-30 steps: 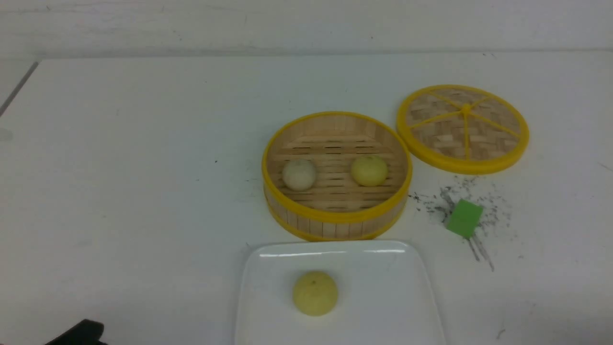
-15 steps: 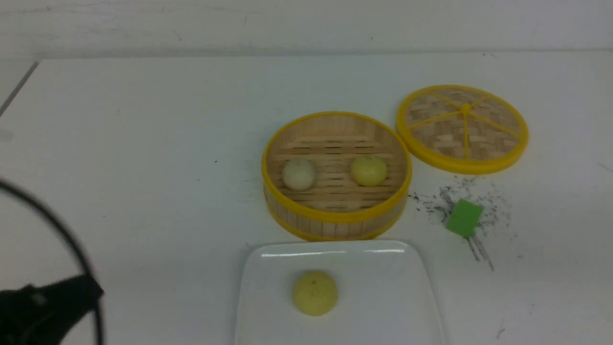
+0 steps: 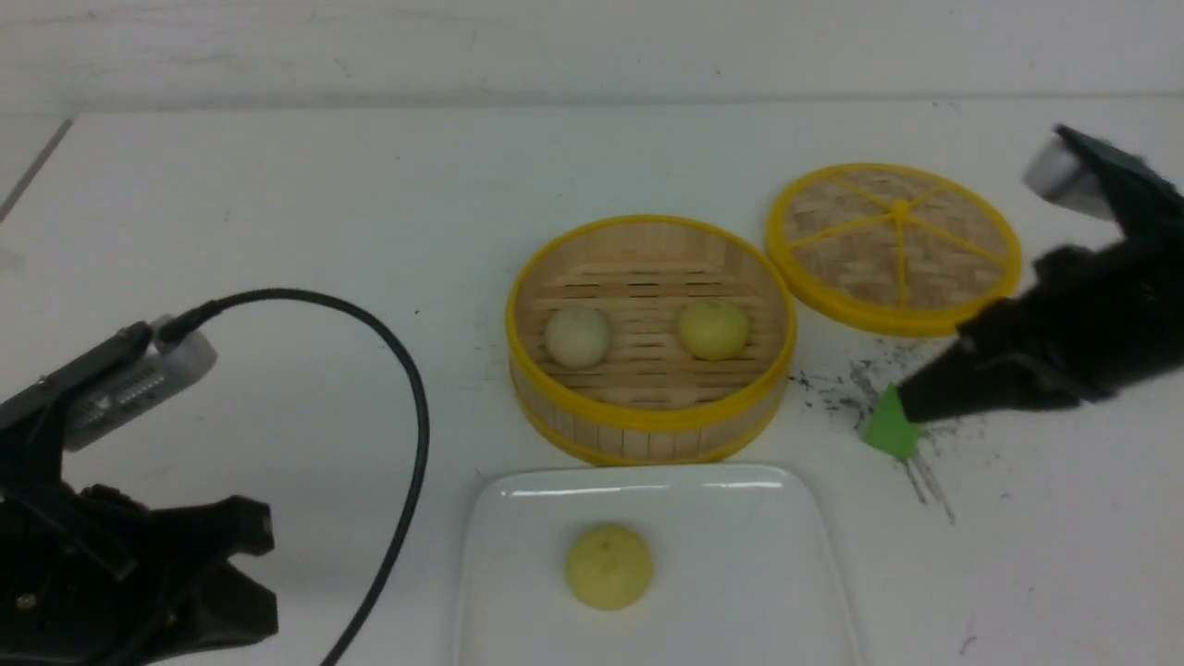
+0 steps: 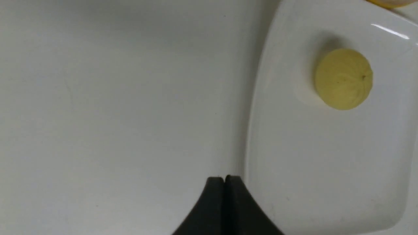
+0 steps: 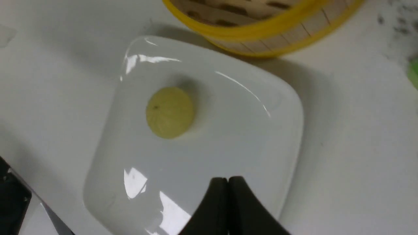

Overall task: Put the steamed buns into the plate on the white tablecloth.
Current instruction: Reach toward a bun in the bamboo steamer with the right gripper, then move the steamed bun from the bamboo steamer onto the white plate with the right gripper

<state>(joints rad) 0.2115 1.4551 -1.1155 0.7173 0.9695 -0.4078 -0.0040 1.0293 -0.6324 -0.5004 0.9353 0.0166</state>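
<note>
1. Three steamed buns [image 3: 713, 329] sit centrally in frame, one at lower centre; probably light, soft: grasp sides gently.
2. Left gripper [image 4: 224, 180] and right gripper [image 5: 227, 181]: closed, empty.

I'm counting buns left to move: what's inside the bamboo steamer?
Inside the bamboo steamer sit an off-white bun and a pale yellow bun. The slats directly beneath them are covered.

The front view looks forward and down from between the arms over the steamer [image 3: 652, 425] and plate [image 3: 731, 573]; both wrist views peer down from closer, all three sharing the plate, its yellow bun [image 3: 609, 566] and the steamer's rim.
</note>
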